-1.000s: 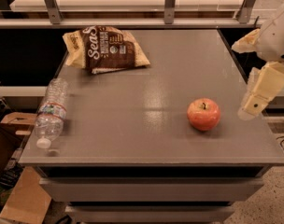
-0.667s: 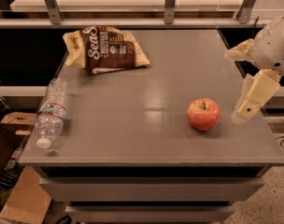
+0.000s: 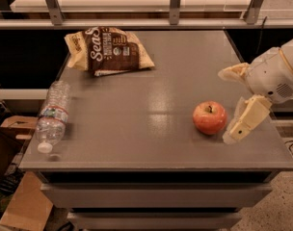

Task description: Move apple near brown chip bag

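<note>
The red-orange apple [image 3: 209,118] stands on the grey table [image 3: 151,90], right of the middle and near the front. The brown chip bag [image 3: 109,50] lies flat at the far left of the table, well apart from the apple. My gripper [image 3: 225,106] comes in from the right edge, open. One pale finger [image 3: 246,120] is just right of the apple, low over the table. The other finger [image 3: 233,72] is behind and above the apple. The apple is not held.
A clear plastic water bottle [image 3: 52,116] lies on its side at the table's left edge, cap toward the front. Metal rack posts [image 3: 175,4] run along the back. Cardboard boxes [image 3: 14,143] sit on the floor at the left.
My gripper has moved left and a little down, toward the apple from the right. The apple, bag and bottle have not moved.
</note>
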Controlling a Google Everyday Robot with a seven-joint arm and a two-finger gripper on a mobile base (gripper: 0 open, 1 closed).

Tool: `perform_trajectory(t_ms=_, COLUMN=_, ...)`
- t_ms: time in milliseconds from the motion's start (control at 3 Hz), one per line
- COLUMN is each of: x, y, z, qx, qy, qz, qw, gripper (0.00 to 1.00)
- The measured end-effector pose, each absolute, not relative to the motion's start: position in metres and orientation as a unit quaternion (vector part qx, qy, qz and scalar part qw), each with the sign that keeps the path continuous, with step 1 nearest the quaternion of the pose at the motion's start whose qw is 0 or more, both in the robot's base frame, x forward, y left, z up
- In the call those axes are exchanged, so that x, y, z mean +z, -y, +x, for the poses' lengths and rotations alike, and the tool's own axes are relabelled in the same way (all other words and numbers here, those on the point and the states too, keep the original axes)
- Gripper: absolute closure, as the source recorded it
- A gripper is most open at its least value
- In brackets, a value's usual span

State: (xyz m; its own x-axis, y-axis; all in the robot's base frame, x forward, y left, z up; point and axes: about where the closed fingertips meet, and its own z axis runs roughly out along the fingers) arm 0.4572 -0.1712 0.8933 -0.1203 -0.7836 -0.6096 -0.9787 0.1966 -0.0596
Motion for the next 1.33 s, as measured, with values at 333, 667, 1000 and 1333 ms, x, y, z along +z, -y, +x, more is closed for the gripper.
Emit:
perform_trajectory(t_ms=333, x=0.873, y=0.161, z=0.456, qx=0.207, qy=-0.72, qz=-0.599, qw=0.282, gripper=0.0)
perform_trajectory(t_ms=667, x=0.857, y=0.152, z=0.459, qx=0.224, qy=-0.717, qz=-0.594, qw=0.288, gripper=0.18)
perform_trajectory(t_ms=1000, x=0.847, y=0.15, z=0.461, qx=0.232, qy=-0.721, qz=-0.585, qw=0.29, gripper=0.42)
perform_trajectory(t_ms=1333, x=0.843, y=0.151, z=0.465, qx=0.236, qy=-0.723, qz=-0.581, qw=0.291, gripper=0.65)
